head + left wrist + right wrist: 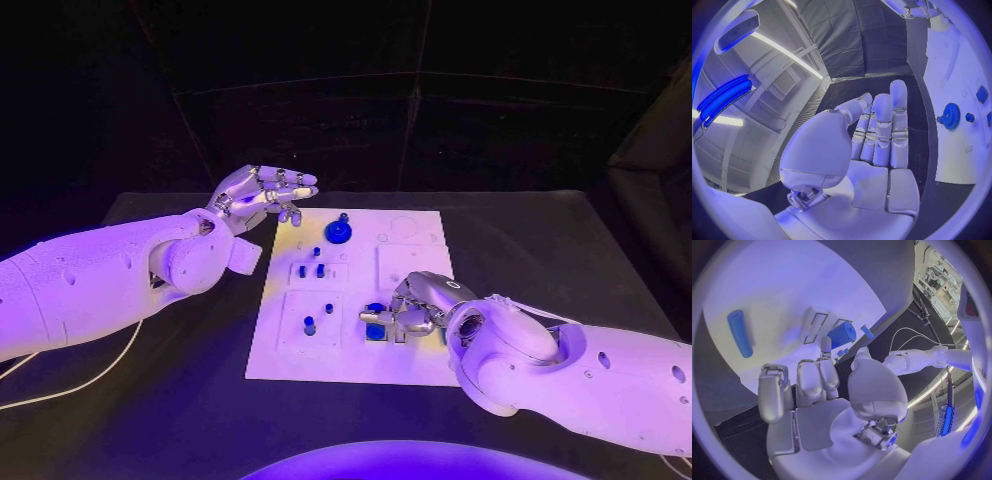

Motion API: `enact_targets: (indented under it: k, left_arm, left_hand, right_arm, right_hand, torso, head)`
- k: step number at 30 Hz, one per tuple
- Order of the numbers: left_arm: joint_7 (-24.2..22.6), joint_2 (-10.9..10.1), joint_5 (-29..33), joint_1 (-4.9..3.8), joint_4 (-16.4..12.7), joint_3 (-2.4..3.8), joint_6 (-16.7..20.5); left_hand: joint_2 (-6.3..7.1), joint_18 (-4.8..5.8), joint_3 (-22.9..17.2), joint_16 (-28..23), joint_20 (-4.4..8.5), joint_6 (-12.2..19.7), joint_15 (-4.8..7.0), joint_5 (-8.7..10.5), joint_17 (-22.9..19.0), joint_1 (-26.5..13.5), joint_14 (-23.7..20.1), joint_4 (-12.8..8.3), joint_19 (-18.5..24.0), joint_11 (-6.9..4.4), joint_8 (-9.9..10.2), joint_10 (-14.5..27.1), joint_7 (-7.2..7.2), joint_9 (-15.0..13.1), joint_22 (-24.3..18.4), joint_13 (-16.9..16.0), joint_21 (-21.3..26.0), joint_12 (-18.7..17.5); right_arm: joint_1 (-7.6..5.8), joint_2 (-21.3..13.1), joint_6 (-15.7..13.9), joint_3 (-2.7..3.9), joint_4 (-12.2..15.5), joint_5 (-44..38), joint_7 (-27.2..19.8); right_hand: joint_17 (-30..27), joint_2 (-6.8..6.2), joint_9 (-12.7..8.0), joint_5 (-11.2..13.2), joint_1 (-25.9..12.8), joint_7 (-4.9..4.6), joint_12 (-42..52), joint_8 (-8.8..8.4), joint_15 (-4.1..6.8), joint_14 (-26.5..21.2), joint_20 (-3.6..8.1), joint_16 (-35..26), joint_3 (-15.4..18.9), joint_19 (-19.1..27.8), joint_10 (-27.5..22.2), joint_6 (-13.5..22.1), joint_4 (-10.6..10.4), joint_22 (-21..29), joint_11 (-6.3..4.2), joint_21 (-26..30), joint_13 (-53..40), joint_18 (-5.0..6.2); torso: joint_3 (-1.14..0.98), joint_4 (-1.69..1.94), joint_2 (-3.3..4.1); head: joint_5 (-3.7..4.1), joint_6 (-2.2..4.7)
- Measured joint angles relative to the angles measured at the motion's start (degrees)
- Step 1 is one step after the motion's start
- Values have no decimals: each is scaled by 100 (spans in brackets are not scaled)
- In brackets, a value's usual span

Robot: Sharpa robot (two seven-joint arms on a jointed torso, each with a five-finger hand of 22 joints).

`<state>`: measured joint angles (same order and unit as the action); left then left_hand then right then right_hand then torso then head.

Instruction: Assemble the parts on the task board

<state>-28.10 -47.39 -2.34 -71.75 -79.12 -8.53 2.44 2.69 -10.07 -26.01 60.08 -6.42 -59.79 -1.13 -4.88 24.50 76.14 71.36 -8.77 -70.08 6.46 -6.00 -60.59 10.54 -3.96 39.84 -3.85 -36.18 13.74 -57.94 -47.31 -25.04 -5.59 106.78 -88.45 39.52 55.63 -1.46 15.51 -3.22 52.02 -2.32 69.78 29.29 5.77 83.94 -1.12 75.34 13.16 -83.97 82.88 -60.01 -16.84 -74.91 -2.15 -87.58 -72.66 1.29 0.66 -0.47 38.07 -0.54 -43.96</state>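
Black table under everything, white task board lying flat at its middle. Left hand raised just off the board's far left corner, fingers straight and close together, holding nothing. Right hand low over the board's near right part, fingers curled toward a blue cylindrical part; gripped or merely touched, cannot tell. Blue gear-shaped part standing near the board's far edge. Small blue parts set in the board's left middle.
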Motion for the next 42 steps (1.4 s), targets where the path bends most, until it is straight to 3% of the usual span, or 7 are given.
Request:
enact_targets:
  k: [6, 12, 17, 29, 33, 35, 42]
  left_arm:
    - [3, 1, 0, 0, 8, -1, -5]
    - [8, 1, 0, 0, 23, -3, -11]
    - [12, 1, 0, 0, 32, -6, -14]
    - [30, 1, 0, 1, 34, -9, -15]
    - [36, -2, 0, 1, 32, -10, -16]
    - [41, -7, 0, 1, 32, -10, -16]
    - [54, -23, 0, 1, 32, -12, -19]
  left_hand:
    - [0, 0, 0, 0, 0, 0, 0, 0, 0, 0, 0, 0, 0, 0, 0, 0, 0, 0, 0, 0, 0, 0]
    - [0, 1, 0, 0, 0, 0, 0, 0, 0, 0, 0, 0, 0, 0, 0, 0, 0, -1, 0, 0, 0, 0]
    - [0, 2, 0, 0, 0, 0, 0, 0, 1, 0, 0, 0, 0, 0, 0, 0, 0, -1, 1, 0, 0, 0]
    - [-21, 29, 0, 0, 0, 22, 0, 0, -9, -21, 0, 0, 0, 0, 0, 0, 21, -1, -4, 0, 0, 0]
    - [-21, 30, 0, 0, 0, 21, 0, 0, -8, -21, 0, 0, 0, 0, 0, 0, 21, -1, -4, 0, 0, 0]
    - [-21, 30, 0, 0, 0, 21, 0, 0, -8, -21, 0, 0, 0, 0, 0, 0, 21, -1, -4, 0, 0, 0]
    - [-21, 31, 0, 0, 0, 21, 0, 0, -8, -21, 0, 0, 0, 0, 0, 0, 21, -1, -4, 0, 0, 0]
  right_arm:
    - [0, -142, -13, 0, 174, -134, 19]
    - [0, -212, -5, 0, 286, -156, -31]
    - [0, -228, 12, 0, 302, -143, -64]
    - [1, -121, 209, -1, 30, -21, 1]
    - [-1, -101, 309, 4, 3, 32, 16]
    - [-7, -100, 363, 10, -4, 76, 16]
    - [-7, -182, 466, 2, 37, 236, -35]
  right_hand:
    - [3, -154, 44, -158, 715, 7, 0, 16, 0, 0, 0, 0, -271, 0, 0, 7, 54, 0, 0, 0, -56, 0]
    - [14, -114, 76, -282, 1454, 17, 0, 16, -1, -1, 0, -16, -387, 0, 1, 17, 237, 0, 0, 0, -93, 0]
    - [13, -94, 81, -312, 1524, 17, 0, 16, -1, 0, 0, -26, -378, 0, 1, 17, 246, 0, 0, 0, -103, 0]
    - [18, 202, 100, -366, 1661, 17, 0, 15, -2, -1, -1, -26, -370, 0, 1, 17, 208, 0, 0, 0, -141, 1]
    - [18, 124, 109, -366, 1852, -4, -11, 15, -2, -1, -1, -26, -308, 0, 0, 38, 316, 0, 1, 0, -154, 1]
    - [12, 86, 118, -177, 1883, -4, -21, 15, -2, 0, -1, -26, -227, 1, 0, 38, 350, 0, 1, 0, -157, 1]
    - [-30, -286, 125, 23, 1785, -6, -58, 15, -2, -1, -1, -58, -17, 0, 1, 77, 226, 0, 0, 0, -132, 1]
  torso:
    - [-3, -4, -1]
    - [-3, -7, -4]
    - [0, -7, -4]
    - [6, 3, -1]
    - [6, 4, -1]
    - [6, 4, -2]
    - [6, -4, -3]
  head:
    - [0, -13]
    - [-4, -22]
    - [-2, -22]
    - [5, -25]
    - [4, -34]
    - [-3, -26]
    - [-20, -15]
